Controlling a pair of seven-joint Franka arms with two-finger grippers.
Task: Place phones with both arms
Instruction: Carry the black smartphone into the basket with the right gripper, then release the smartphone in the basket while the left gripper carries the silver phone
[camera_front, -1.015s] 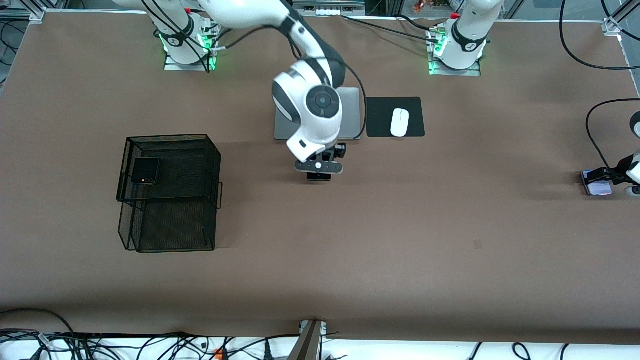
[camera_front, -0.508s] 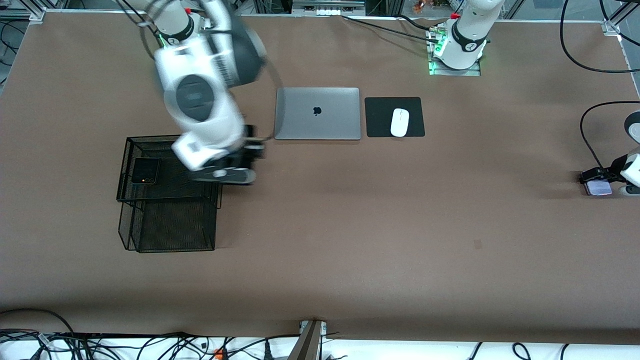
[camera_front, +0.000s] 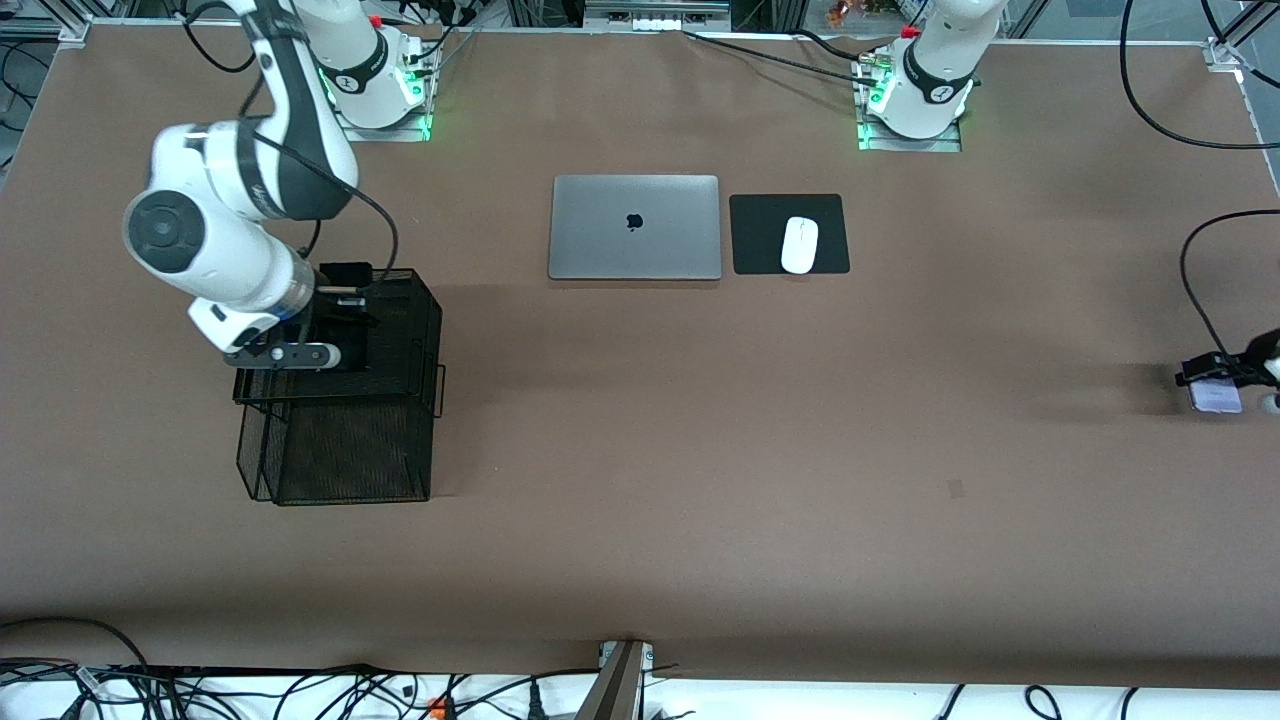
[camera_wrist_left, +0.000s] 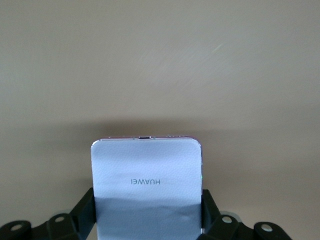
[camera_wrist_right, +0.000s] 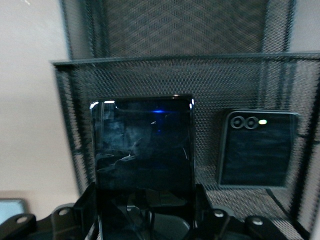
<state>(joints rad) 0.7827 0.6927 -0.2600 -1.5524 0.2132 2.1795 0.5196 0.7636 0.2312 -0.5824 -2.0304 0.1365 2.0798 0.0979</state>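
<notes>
My right gripper (camera_front: 335, 322) is shut on the long black slab phone (camera_wrist_right: 142, 150) and holds it over the top tier of the black mesh basket (camera_front: 400, 330). The black flip phone (camera_wrist_right: 255, 150) lies in that top tier (camera_wrist_right: 210, 80), beside the held slab phone. In the front view my right hand hides it. My left gripper (camera_front: 1215, 383) is at the left arm's end of the table. It is shut on the pale lilac-white flip phone (camera_front: 1217, 398), which it holds by both sides (camera_wrist_left: 147, 185) low over the bare brown table.
A closed silver laptop (camera_front: 634, 227) lies at mid-table near the bases. A white mouse (camera_front: 799, 244) sits on a black pad (camera_front: 790, 234) beside it. The basket's lower tier (camera_front: 340, 455) sticks out toward the front camera. Black cables (camera_front: 1195, 280) trail near the left gripper.
My right arm has swung from in front of the laptop to over the basket, carrying the slab phone. My left gripper has closed on the lilac-white phone and shifted slightly toward the front camera.
</notes>
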